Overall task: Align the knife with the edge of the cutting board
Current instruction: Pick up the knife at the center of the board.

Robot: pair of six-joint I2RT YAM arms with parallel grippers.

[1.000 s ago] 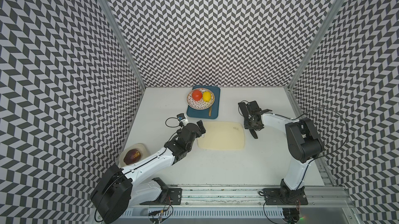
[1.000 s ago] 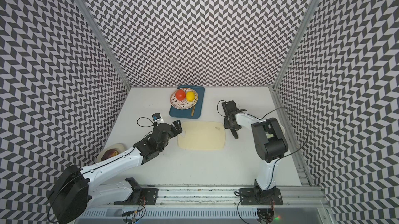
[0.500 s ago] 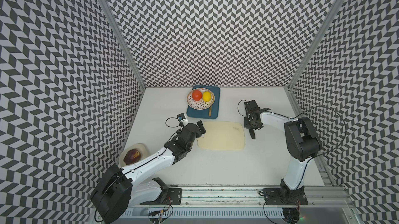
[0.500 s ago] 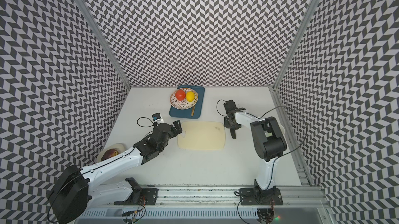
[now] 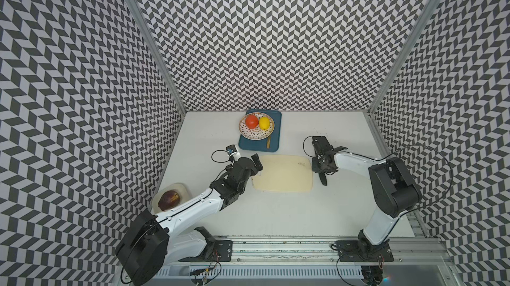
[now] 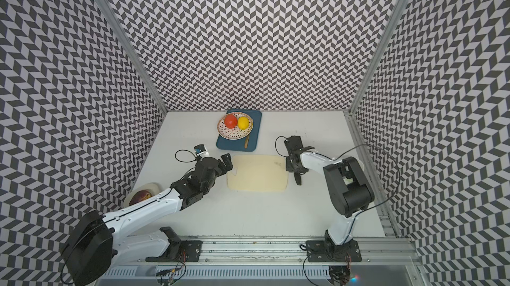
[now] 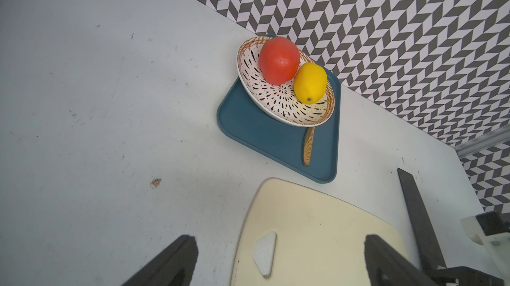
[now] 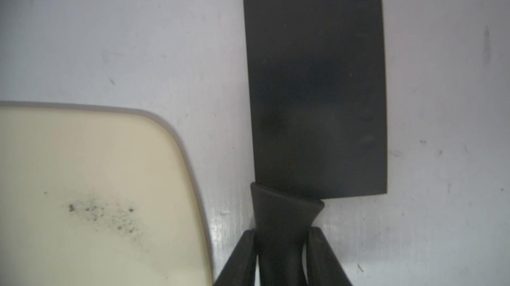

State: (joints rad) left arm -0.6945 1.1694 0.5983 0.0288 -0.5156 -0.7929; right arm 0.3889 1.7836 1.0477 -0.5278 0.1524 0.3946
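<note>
White tabletop (image 5: 276, 215): right fingers (image 8: 240, 259) clamp the knife (image 8: 317, 91) beside the cutting board (image 8: 96, 188); left fingers (image 7: 171, 265) apart; blue tray (image 5: 256, 145) nearby.

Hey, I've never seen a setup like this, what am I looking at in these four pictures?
Two robot arms stand at a white table. Two pictures look down from overhead; the other two come from a camera on each arm's wrist. On the table lie a cream cutting board, a black knife beside it, and a blue tray holding a patterned bowl with a red fruit and a lemon. The right gripper is closed on the knife's handle; the left gripper hangs open and empty over the board's other end.
</note>
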